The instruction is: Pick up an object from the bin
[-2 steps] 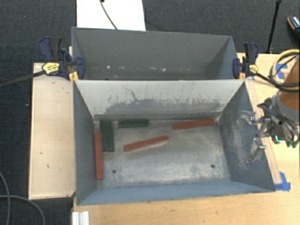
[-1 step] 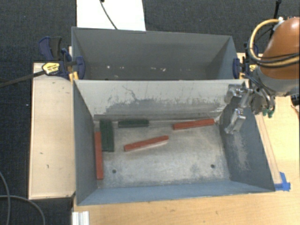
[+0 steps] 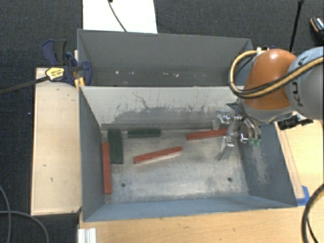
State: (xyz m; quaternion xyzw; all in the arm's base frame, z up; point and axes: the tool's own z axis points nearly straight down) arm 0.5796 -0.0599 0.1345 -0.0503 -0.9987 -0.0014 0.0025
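By the left wall of the grey metal bin (image 3: 91,156) a long red bar (image 3: 107,168) and dark green bar (image 3: 116,147) are laid; whether the tool (image 3: 227,147) is apart cannot be told.

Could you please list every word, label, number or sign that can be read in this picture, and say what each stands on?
None can be read.
The red bars and green bars show plain faces.
The bin's grey walls carry only scuffs, no letters.
Any marking on the gripper is too small to make out.
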